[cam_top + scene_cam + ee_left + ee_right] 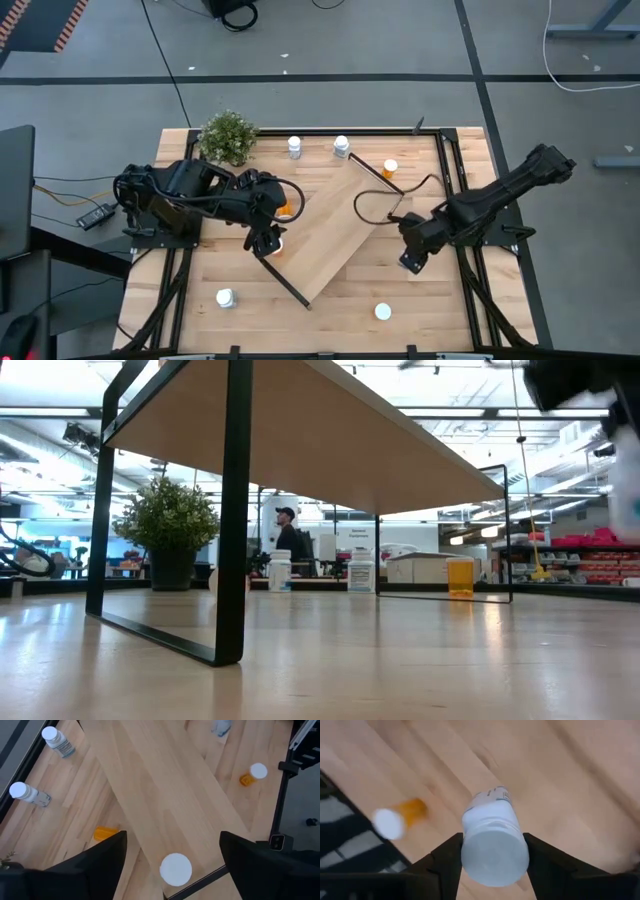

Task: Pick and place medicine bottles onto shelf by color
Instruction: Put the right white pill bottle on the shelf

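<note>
The shelf [345,235], a long light-wood board on black end rails, stands slantwise mid-table. My left gripper [172,855] is open above the board's left end. Its fingers hang well above a white-capped bottle [175,868] without touching it. An orange bottle [105,833] lies beside it. My right gripper [412,262] hangs right of the shelf, shut on a white bottle [495,845]. Two white bottles [294,147] [342,148] and an orange one [390,168] stand at the far edge. Two white-capped bottles [225,297] [383,312] stand near the front. My right gripper pinches the white bottle's body just under its cap [470,827] between its two fingers, one on each side. The fingers come from above, pointing down along the bottle. The bottle is lifted clear of the table, cap toward the wrist, bottom toward the table.
A small green potted plant [228,135] stands at the far left corner. A black cable [385,195] loops over the shelf's right end. An orange bottle [400,817] stands on the table in front of my right gripper. A person [290,540] shows in the room behind.
</note>
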You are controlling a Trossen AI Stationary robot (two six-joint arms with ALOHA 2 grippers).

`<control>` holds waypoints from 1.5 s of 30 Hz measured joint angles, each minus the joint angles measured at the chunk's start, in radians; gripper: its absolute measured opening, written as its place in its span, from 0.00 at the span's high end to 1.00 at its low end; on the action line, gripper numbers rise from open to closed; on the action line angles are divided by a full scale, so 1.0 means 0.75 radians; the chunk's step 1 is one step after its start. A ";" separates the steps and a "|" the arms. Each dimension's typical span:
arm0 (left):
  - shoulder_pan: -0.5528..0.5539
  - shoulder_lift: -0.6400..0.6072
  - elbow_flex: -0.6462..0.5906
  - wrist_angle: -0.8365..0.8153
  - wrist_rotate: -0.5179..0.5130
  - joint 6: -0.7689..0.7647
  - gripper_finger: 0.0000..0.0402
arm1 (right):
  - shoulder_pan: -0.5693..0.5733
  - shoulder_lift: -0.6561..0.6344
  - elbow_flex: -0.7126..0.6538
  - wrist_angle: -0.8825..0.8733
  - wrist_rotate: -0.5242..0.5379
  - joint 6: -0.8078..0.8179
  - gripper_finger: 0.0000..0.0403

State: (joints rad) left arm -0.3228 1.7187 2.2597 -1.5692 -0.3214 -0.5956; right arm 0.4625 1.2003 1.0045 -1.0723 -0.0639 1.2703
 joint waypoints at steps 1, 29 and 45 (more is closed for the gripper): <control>0.000 0.000 0.000 0.000 0.000 0.000 0.22 | -0.002 0.000 0.062 -0.046 0.033 -0.008 0.52; 0.024 -0.009 -0.001 0.003 -0.010 0.032 0.43 | -0.867 0.644 1.025 -0.351 0.198 -1.106 0.53; 0.024 -0.009 -0.001 0.008 -0.010 0.040 0.49 | -1.018 0.660 1.025 -0.313 -0.026 -1.237 0.51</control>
State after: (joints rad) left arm -0.3050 1.7119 2.2593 -1.5635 -0.3290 -0.5655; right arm -0.3008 1.6955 1.7733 -1.3069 -0.0835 0.3428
